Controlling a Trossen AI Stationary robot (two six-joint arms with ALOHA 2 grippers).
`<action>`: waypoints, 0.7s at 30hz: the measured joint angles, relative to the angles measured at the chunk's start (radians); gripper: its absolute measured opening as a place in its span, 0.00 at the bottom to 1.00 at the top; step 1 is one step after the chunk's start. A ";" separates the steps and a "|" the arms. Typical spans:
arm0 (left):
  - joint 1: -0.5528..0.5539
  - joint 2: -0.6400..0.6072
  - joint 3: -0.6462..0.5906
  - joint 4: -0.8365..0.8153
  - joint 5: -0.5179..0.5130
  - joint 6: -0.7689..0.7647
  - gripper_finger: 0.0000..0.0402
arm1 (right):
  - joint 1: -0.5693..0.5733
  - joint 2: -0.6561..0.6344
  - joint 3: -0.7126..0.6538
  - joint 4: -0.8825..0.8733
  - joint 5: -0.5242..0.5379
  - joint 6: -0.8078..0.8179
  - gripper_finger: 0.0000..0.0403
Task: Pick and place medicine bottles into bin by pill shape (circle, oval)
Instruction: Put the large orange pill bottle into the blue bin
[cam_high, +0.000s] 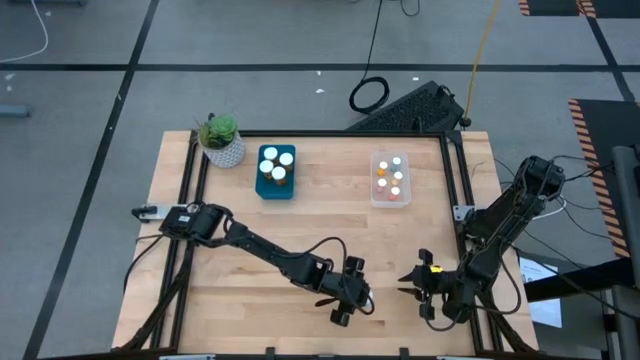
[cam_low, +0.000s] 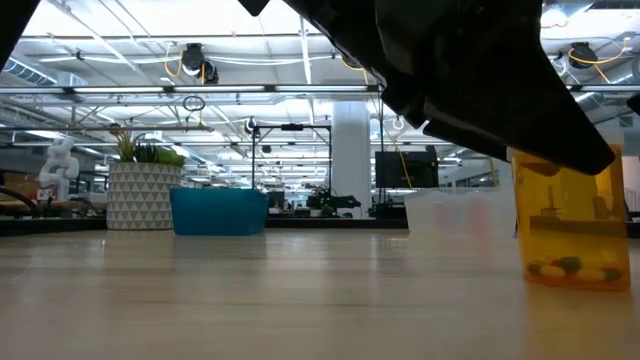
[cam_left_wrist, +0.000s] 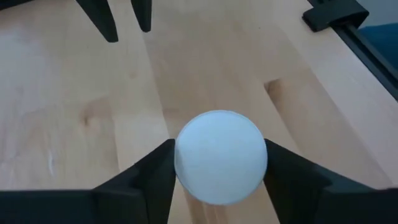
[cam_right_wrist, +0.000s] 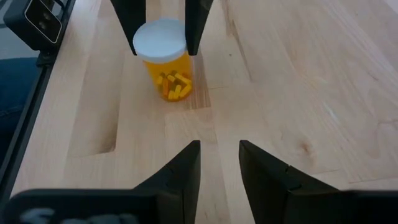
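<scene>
An amber medicine bottle (cam_right_wrist: 166, 68) with a white cap and yellow pills stands on the table near its front edge. My left gripper (cam_left_wrist: 221, 168) is closing on its cap and hides it in the high view (cam_high: 350, 300). My right gripper (cam_right_wrist: 219, 155) hovers a short way to the right (cam_high: 410, 285), narrowly open, with nothing between its fingers. At the far side stand a blue bin (cam_high: 275, 185) and a clear bin (cam_high: 390, 195), each holding white-capped bottles. My left gripper has the bottle's round white cap (cam_left_wrist: 186, 155) between its two fingers, one on each side of the rim. The fingers (cam_right_wrist: 134, 25) come from above, slanting down. The bottle stands upright with its base (cam_low: 575, 280) on the table.
A potted green plant (cam_high: 220, 140) stands at the far left corner beside the blue bin. Black rails (cam_high: 455, 190) frame the tabletop on its sides. Bare wood lies between the bins and the grippers.
</scene>
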 joint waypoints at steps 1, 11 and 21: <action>0.000 0.000 0.000 0.000 0.000 -0.009 0.53 | 0.000 0.000 0.000 0.000 0.000 0.000 0.25; 0.005 -0.177 0.000 -0.225 -0.007 -0.090 0.54 | 0.000 0.000 0.000 0.008 0.059 0.001 0.25; 0.046 -0.501 0.001 -0.656 -0.264 -0.115 0.53 | -0.020 0.000 0.000 0.038 0.109 -0.001 0.25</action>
